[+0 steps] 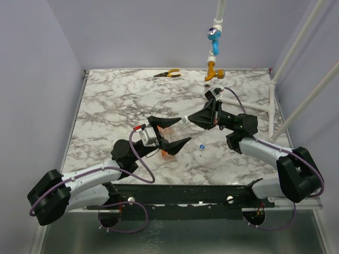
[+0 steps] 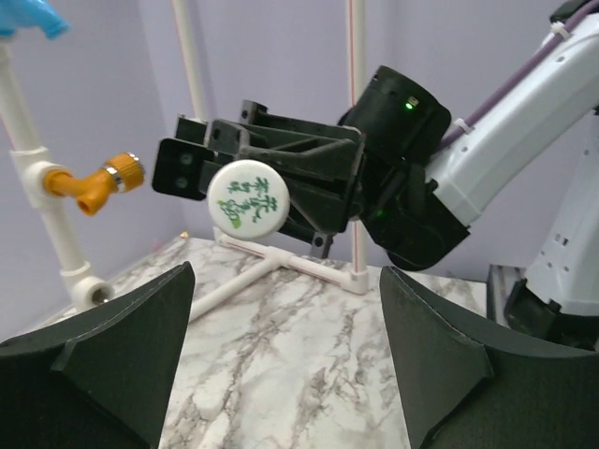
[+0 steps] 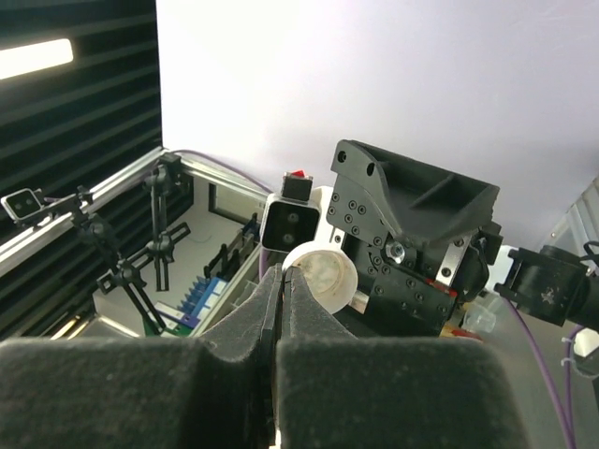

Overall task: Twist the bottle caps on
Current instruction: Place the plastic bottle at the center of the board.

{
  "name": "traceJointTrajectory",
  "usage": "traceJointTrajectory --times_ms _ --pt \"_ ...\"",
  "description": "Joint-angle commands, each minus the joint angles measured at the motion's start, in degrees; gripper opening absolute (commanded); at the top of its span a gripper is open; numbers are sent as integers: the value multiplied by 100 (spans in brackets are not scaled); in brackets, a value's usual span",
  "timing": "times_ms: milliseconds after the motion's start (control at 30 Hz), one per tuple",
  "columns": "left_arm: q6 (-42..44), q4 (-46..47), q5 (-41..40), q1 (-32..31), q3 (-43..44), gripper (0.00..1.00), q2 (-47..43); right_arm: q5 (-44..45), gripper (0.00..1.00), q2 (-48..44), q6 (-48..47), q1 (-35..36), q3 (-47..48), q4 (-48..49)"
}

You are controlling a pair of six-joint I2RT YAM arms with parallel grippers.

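Note:
My right gripper is shut on the rim of the whitish bottle cap and holds it in the air above the middle of the table. The left wrist view shows that cap face on, with green print on its top. My left gripper faces it from the left, open, with nothing between its fingers. The cap hangs beyond the left fingertips, not between them. The blue bottle cap lies on the marble table. The orange bottle lies under the left gripper, mostly hidden.
Orange-handled pliers lie at the table's far edge. A white pipe stand with a blue valve and an orange valve rises at the back right. White pipes lie on the table's right side.

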Motion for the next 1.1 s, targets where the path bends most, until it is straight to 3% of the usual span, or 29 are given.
traceJointTrajectory --times_ms 0,367,600,1067 --pt "394 542 -671 -76 -31 80 -134 248 1 4 22 100 -117 304" --pt "597 866 -733 -140 1 68 -4 371 1 28 -144 297 -120 175" --pt "505 876 -471 -149 40 51 48 401 1 -39 -232 323 -170 59" --pt "451 541 -356 -158 78 38 -46 386 3 -329 -707 370 -322 -632"
